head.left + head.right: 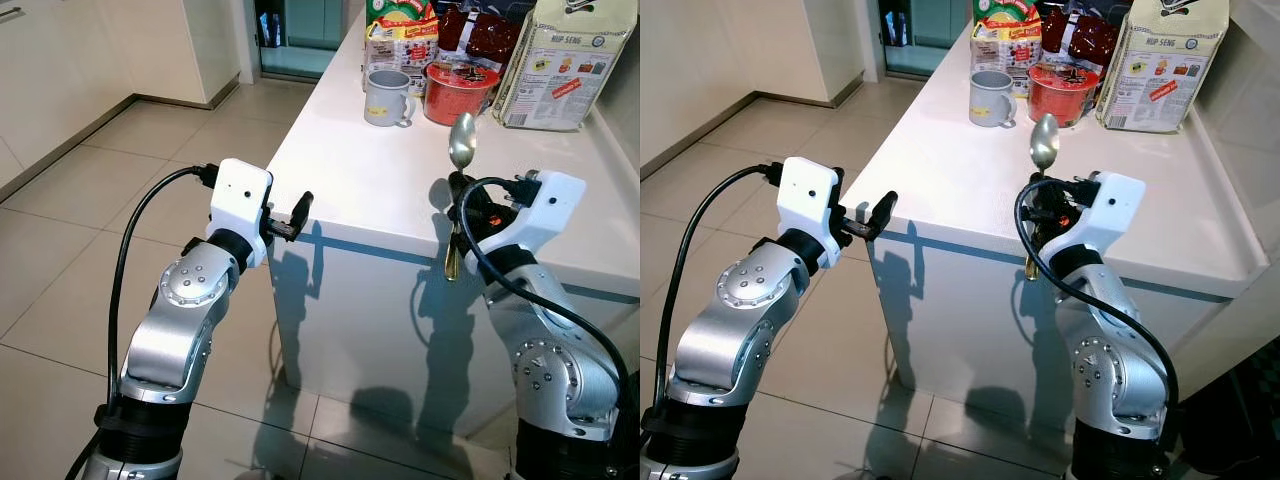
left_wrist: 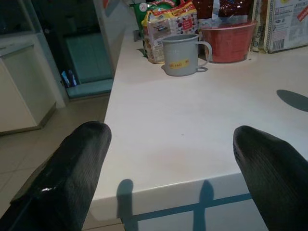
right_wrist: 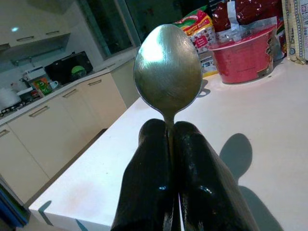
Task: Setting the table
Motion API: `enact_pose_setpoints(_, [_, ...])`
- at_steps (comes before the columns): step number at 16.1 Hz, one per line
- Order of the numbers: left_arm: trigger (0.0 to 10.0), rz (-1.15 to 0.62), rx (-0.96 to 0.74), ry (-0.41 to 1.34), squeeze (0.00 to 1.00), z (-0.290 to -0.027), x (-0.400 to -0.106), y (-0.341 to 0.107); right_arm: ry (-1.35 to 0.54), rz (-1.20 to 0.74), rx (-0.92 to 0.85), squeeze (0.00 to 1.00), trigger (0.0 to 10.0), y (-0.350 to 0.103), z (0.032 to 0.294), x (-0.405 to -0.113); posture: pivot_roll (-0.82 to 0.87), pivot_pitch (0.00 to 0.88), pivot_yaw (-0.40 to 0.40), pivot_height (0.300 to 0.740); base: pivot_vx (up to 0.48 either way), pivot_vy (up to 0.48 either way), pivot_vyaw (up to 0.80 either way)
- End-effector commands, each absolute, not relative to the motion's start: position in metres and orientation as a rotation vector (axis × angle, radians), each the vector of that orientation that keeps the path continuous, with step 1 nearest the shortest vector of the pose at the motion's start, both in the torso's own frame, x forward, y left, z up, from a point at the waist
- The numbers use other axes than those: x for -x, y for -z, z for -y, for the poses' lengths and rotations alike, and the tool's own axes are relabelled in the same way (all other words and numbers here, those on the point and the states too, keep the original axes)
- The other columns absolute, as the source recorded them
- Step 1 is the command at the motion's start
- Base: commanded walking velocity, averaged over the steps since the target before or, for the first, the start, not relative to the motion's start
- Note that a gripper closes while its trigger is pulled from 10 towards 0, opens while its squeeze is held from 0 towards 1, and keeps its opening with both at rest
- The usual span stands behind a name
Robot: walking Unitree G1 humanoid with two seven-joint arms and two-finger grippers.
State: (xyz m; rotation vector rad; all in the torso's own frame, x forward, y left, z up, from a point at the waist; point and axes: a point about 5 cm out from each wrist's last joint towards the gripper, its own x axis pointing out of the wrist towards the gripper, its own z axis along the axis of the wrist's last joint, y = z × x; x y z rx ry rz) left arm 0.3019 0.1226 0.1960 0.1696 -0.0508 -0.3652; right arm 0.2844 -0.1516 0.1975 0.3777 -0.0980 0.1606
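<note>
A metal spoon stands upright with its bowl up, held over the near edge of the white counter. My right gripper is shut on the spoon at its neck, and the handle hangs below the counter's edge. My left gripper hovers open at the counter's near left corner with nothing between its fingers. A grey mug and a red bowl sit at the far end of the counter.
Food packets and a large rice bag crowd the counter's far end. The broad middle of the counter lies bare. Tiled floor spreads to my left, with cabinets along the wall and a doorway beyond.
</note>
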Motion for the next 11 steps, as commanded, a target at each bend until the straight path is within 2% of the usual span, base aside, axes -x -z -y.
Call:
enact_pose_setpoints(1, [10.0, 0.059, -0.172, 0.355, 0.0, -0.1258, -0.3017, -0.1981, -0.155, 0.116, -0.359, 0.0, 10.0, -0.2019, 0.1521, -0.2839, 0.02, 0.0, 0.008, 0.74, 0.0, 0.0, 0.0])
enact_pose_setpoints(7, [10.0, 0.053, -0.18, 0.351, 0.0, -0.1278, -0.3047, -0.1967, -0.151, 0.105, -0.355, 0.0, 10.0, -0.2008, 0.1504, -0.2861, 0.01, 0.0, 0.018, 0.74, 0.0, 0.0, 0.0])
enact_pose_setpoints(11, [10.0, 0.054, -0.18, 0.354, 0.0, -0.1269, -0.3024, -0.1986, -0.14, 0.105, -0.366, 0.0, 10.0, -0.2013, 0.1515, -0.2848, 0.02, 0.0, 0.017, 0.74, -0.271, 0.0, 0.0])
